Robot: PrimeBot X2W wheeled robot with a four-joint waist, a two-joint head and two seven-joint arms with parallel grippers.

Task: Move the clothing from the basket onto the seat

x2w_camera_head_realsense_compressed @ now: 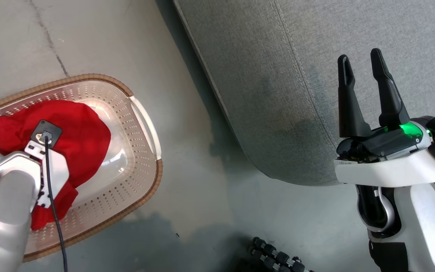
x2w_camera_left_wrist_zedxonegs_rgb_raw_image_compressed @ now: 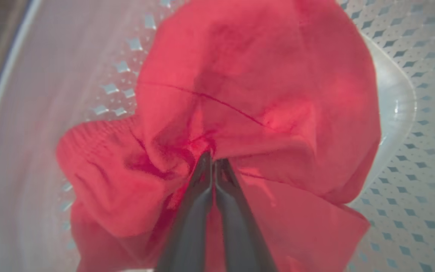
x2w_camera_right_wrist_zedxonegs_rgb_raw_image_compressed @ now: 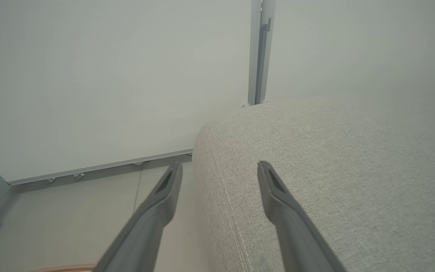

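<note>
Red clothing point(x2w_camera_head_realsense_compressed: 77, 128) bunched in basket point(x2w_camera_head_realsense_compressed: 147, 189) near seat point(x2w_camera_head_realsense_compressed: 278, 75).

Floor strip point(x2w_camera_head_realsense_compressed: 187, 196) running open between basket point(x2w_camera_head_realsense_compressed: 159, 177) and seat point(x2w_camera_head_realsense_compressed: 278, 75); seat edge standing near right end effector point(x2w_camera_head_realsense_compressed: 360, 56); basket walls ringing clothing point(x2w_camera_head_realsense_compressed: 81, 132).

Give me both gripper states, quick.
Left gripper: shut on the clothing, inside the basket.
Right gripper: open, holding nothing, at the edge of the seat.
</note>
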